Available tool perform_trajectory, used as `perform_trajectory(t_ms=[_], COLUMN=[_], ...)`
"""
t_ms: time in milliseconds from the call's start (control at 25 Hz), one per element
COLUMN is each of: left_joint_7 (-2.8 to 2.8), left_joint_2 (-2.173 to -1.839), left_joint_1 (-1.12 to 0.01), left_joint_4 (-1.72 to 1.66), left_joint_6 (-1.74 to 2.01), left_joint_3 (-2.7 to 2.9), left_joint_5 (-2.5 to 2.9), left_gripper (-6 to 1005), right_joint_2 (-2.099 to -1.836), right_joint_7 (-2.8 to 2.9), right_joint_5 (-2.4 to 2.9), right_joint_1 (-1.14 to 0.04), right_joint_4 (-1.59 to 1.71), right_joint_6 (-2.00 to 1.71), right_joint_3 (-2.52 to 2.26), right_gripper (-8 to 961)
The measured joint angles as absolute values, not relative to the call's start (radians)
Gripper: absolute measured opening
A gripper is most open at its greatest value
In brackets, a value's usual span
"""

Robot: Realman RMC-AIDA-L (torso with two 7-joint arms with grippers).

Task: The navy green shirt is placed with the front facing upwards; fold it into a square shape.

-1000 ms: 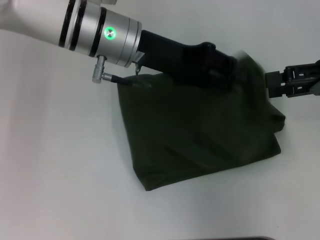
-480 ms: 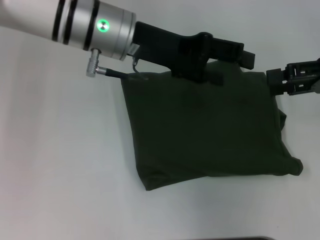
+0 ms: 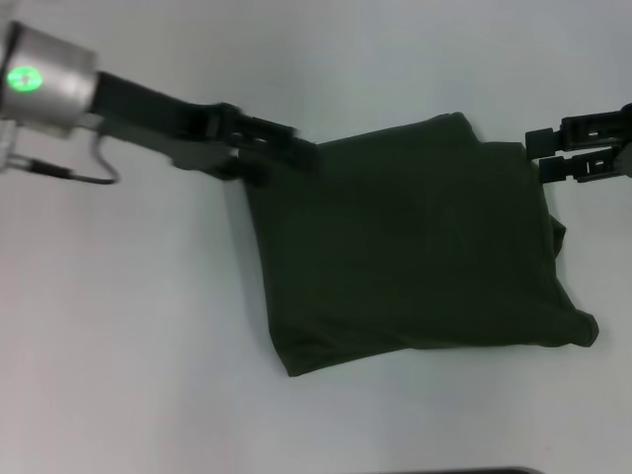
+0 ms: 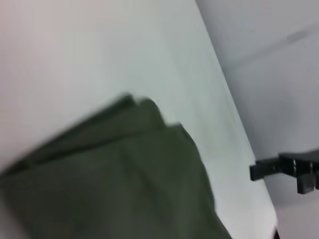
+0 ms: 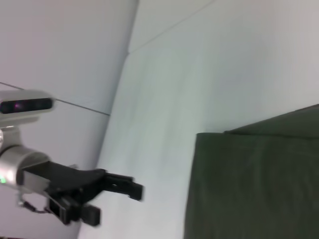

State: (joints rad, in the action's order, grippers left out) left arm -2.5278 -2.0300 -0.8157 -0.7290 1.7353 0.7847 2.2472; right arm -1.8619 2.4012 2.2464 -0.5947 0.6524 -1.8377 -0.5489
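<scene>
Table [image 3: 148, 375]: a plain white surface is seen filling the head view.
Wall [image 5: 65, 45]: a pale grey wall is seen behind the table's far edge.
Near edge: a dark strip [image 3: 494, 471] is seen along it.
Light: even, soft shadows are cast.

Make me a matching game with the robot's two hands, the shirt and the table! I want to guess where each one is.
Things:
1. left gripper
2. right gripper
3. navy green shirt
4. table

Places or states:
A. folded, lying flat
B. at the shirt's far left corner
C. white, under everything
D. at the shirt's far right corner

Pairs: 1-B, 2-D, 3-A, 4-C
</scene>
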Motion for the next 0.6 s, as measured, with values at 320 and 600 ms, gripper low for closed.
perform_trajectory(t_ms=[320,600], left_joint_7=[-2.511,-2.489], left_joint_2=[-1.988,-1.974], left_joint_1=[-0.716,-0.696], left_joint_4=[-0.784,-0.786], left_joint_6=[1.808,1.861], left_joint_3=[0.639,0.532], left_joint_5=[2.214,2.15], left_gripper=[948,948], right_joint_2=[-1.847,-1.874], right_joint_7=[2.477,2.49], right_joint_5=[2.32,2.379], right_joint_1=[-0.605,-0.615], right_joint_4=[0.729,0.695], right_joint_6=[-1.711,-1.557], right_joint_3=[-0.581,-0.601], right_gripper=[851,851])
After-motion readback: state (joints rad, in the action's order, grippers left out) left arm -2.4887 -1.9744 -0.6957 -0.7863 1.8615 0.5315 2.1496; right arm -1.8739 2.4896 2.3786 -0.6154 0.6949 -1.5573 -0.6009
